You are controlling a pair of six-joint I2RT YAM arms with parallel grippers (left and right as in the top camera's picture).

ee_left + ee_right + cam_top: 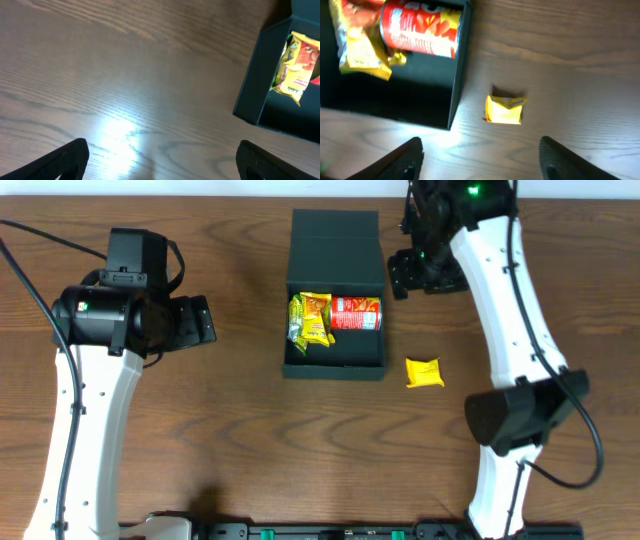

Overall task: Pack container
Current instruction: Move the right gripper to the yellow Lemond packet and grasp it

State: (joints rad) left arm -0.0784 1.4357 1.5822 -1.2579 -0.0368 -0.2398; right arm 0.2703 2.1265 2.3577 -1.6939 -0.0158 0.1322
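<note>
Teal container (336,352) holding yellow packets (310,318), red can (356,313), left end effector (162,156) wide, empty, right end effector (481,157) wide, empty

The left arm (85,430) reaches up its own side with the left tool (203,321) pointing inward, jaws spread wide, while the right arm (497,290) stretches far forward, the right tool (405,272) parted and empty.

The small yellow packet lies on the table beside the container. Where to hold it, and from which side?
Probably best: come straight down from above and pinch the yellow packet across its middle, closing on two opposite edges. It lies flat, apart from the container, with room on both sides.
</note>
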